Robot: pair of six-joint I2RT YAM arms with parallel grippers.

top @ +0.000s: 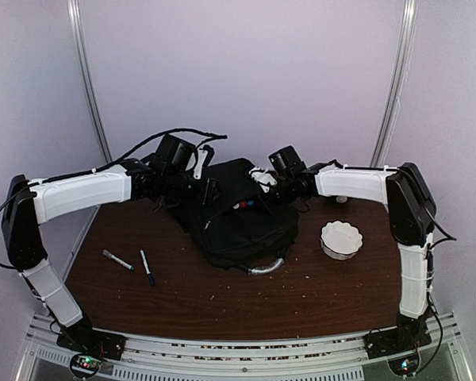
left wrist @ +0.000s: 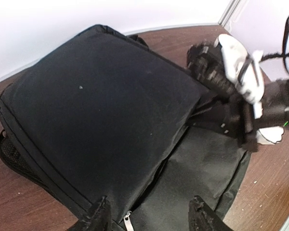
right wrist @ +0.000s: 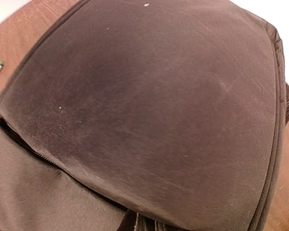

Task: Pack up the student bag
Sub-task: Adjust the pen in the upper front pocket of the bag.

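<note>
The student bag (top: 239, 218) is a large black backpack lying flat mid-table, its grey-silver handle (top: 267, 267) towards the near edge. My left gripper (top: 209, 191) hangs over its left side. In the left wrist view the left gripper (left wrist: 150, 219) is open and empty, one fingertip (left wrist: 99, 215) each side of the open zipper slit, with a silver zipper pull (left wrist: 127, 223) between them. My right gripper (top: 263, 187) is at the bag's far right. In the left wrist view it (left wrist: 220, 109) looks shut on the edge of the bag's flap (left wrist: 101, 106). Black fabric (right wrist: 149, 96) fills the right wrist view.
Two pens (top: 117, 259) (top: 147, 267) lie on the brown table (top: 222, 305) left of the bag. A white scalloped bowl (top: 340, 238) stands to its right. Small red and blue things (top: 247, 205) show in the bag's opening. Walls close the back and sides.
</note>
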